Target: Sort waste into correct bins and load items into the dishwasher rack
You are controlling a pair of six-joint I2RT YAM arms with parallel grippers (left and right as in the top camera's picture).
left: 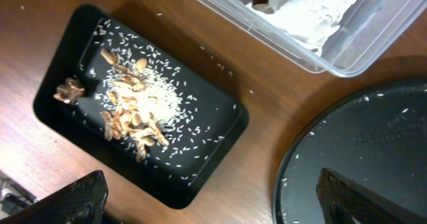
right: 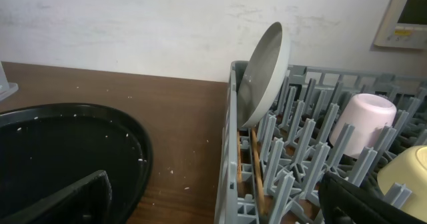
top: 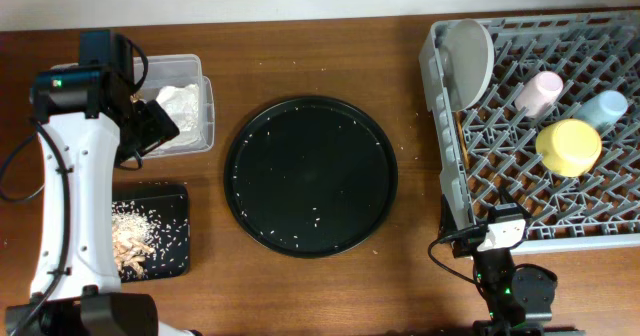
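Observation:
The grey dishwasher rack point(top: 437, 106) at the right holds the upright plate point(top: 470, 61), pink cup point(top: 538, 93), blue cup point(top: 603, 109) and yellow bowl point(top: 568, 146). Chopsticks point(right: 257, 171) lie along its left wall. White napkins point(left: 313, 7) lie in the clear box point(top: 208, 106). Flaky scraps and rice point(left: 133, 104) sit in the small black tray point(top: 185, 191). My left gripper point(left: 213, 211) hovers open and empty over the table between those two bins. My right gripper point(right: 220, 207) is open and empty, straddling the rack's left wall near its front corner.
A large round black tray point(top: 310, 176) speckled with rice grains occupies the table's middle. Loose grains dot the wood around it. A wall-mounted panel point(right: 403, 17) shows behind the rack in the right wrist view.

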